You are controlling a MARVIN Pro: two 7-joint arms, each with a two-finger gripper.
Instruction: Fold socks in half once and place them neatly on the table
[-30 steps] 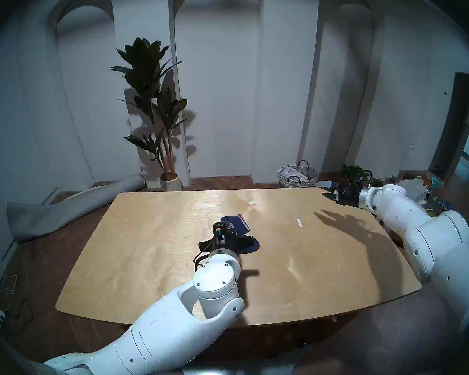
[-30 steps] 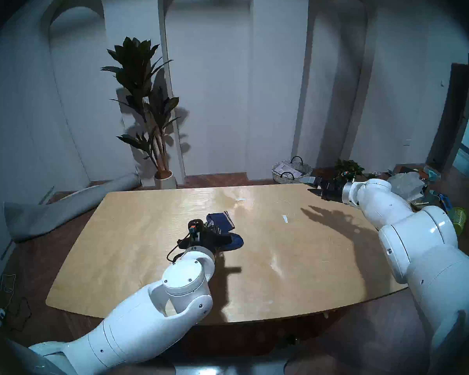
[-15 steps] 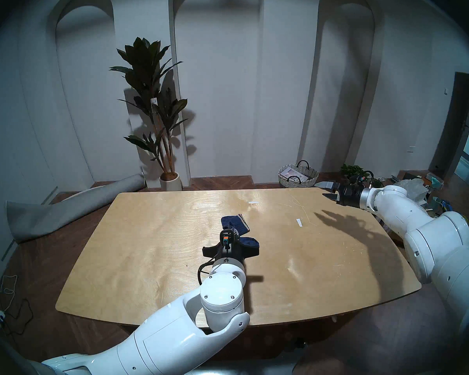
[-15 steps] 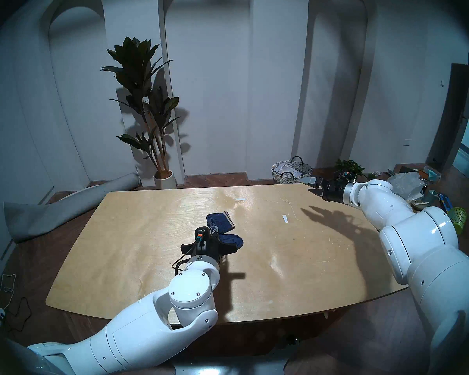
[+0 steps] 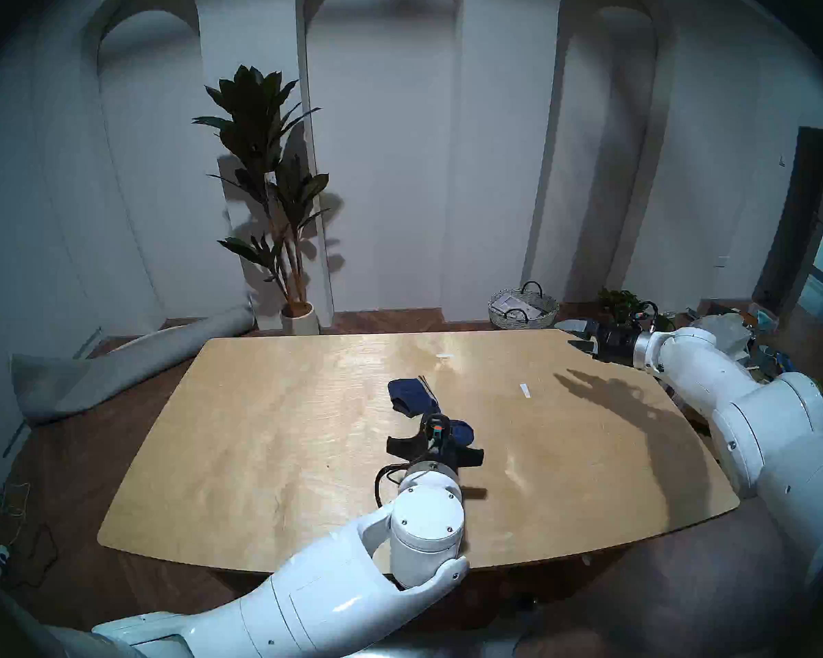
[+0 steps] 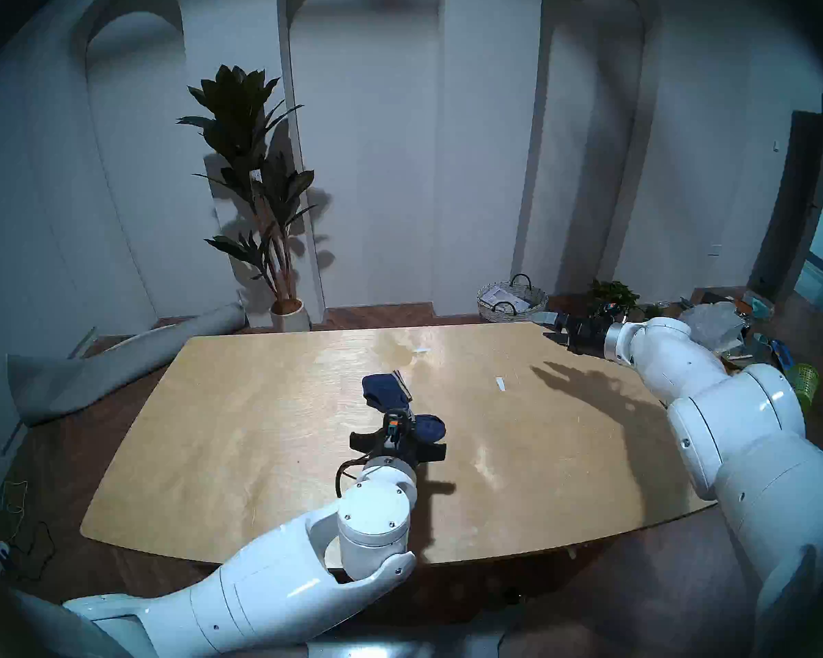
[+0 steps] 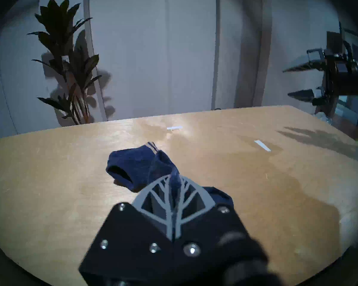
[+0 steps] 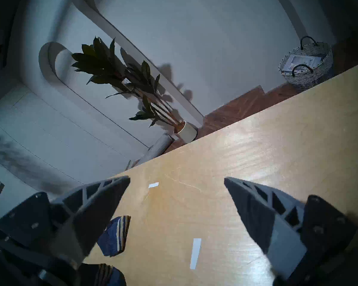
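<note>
Two navy-blue socks lie mid-table on the light plywood table point(image 5: 257, 429). The far sock point(image 5: 410, 395) is bunched, its beige stripes showing at its far edge. The second sock point(image 5: 463, 431) lies just right of my left gripper point(image 5: 434, 424). In the left wrist view the left gripper point(image 7: 172, 178) is shut on a pulled-up fold of the far sock point(image 7: 136, 168), low over the table. My right gripper point(image 5: 577, 334) is open and empty over the far right table corner. Its wrist view shows a striped sock point(image 8: 114, 236) far below its fingers point(image 8: 103, 199).
Two white tape strips point(image 5: 524, 390) point(image 5: 444, 356) lie on the table's far right half. On the floor beyond the table stand a wicker basket point(image 5: 522, 309), a potted plant point(image 5: 276, 201) and a rolled grey mat point(image 5: 115, 362). Clutter sits behind the right arm.
My left gripper has moved right and toward me, pulling a fold of the far sock with it. The second sock has shifted right. The right gripper has barely moved.
</note>
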